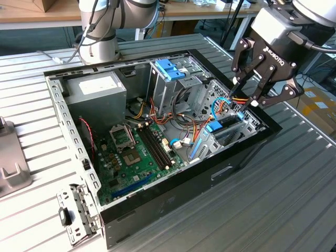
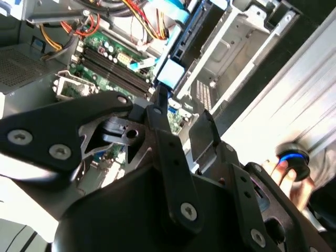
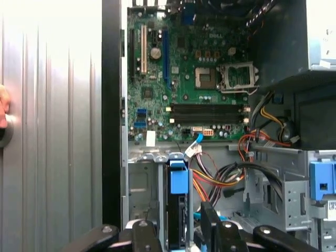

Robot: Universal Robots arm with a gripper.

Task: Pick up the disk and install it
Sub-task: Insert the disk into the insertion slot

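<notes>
The disk stands on edge in a metal bay at the corner of the open computer case on the exterior view's right, its light blue rail tab facing the motherboard. The first wrist view shows its dark edge and blue tab, and the second wrist view shows the tab. My gripper hangs just above the disk. Its two black fingers are spread to either side of the disk's edge, with gaps showing. The gripper is open and holds nothing.
Inside the case lie a green motherboard, a grey power supply box, an upright cage with a blue top and bundles of coloured cables. A person's hand rests on a blue button on the ribbed metal table.
</notes>
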